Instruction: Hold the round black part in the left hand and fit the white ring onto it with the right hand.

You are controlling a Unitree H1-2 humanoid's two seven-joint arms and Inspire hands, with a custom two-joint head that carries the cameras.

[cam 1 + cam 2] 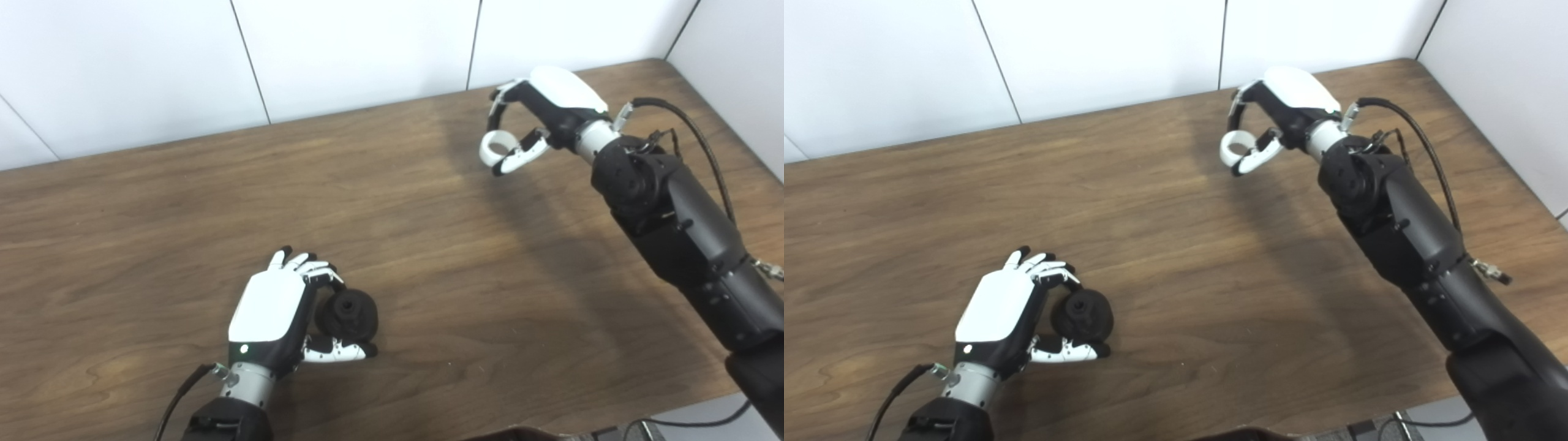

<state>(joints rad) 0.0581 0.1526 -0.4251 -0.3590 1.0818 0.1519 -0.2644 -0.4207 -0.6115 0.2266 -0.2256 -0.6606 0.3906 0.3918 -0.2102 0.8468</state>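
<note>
Wood table (429, 245), white wall behind. Our left hand (275, 318) cups the round black part (347, 314); right hand (539, 119) apparently pinches the white ring (495, 147), well apart up-right.

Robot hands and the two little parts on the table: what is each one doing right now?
left hand: shut on the round black part, low at the table
round black part: held, no ring on it
right hand: raised, shut on the white ring
white ring: pinched, far from the black part
</note>
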